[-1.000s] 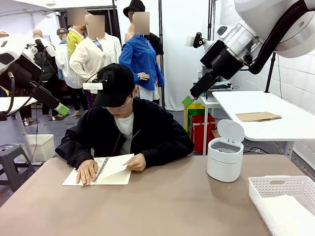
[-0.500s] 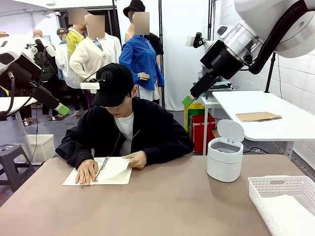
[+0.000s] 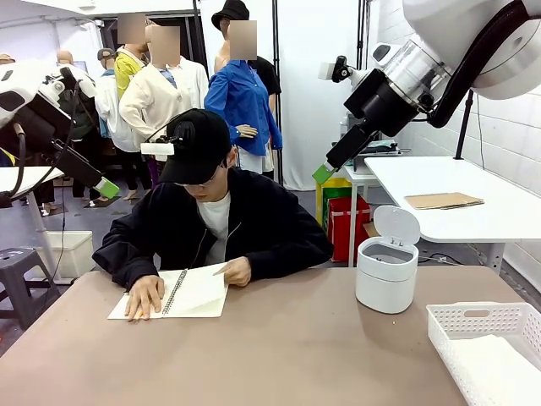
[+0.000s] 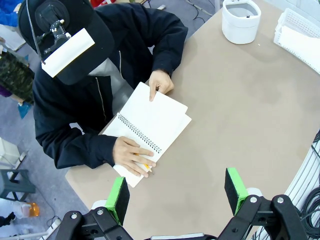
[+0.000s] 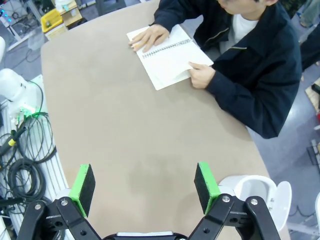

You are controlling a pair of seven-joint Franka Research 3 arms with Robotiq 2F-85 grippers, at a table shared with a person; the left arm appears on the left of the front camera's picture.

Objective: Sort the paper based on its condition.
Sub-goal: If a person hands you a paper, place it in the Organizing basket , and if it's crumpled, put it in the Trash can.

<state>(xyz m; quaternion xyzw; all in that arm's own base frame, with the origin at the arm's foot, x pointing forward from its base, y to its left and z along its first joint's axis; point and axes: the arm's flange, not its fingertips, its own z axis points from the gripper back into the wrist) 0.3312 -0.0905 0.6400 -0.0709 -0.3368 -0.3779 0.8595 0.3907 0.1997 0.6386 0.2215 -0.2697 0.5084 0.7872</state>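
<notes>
A person sits at the far side with a spiral-bound white notebook open on the brown table. One hand presses its left page. The other hand holds the corner of the right page, which is bound in the spiral. My left gripper hangs open high above the table's left side, and nothing is between its fingers. My right gripper is open and empty, high over the right side.
A white lidded bin stands open on the table at the right. A white slotted basket at the near right corner has something flat and white in it. A brown cardboard sheet lies on a white side table.
The person has pressed the lifted right page down flatter onto the notebook. Neither arm has moved.
</notes>
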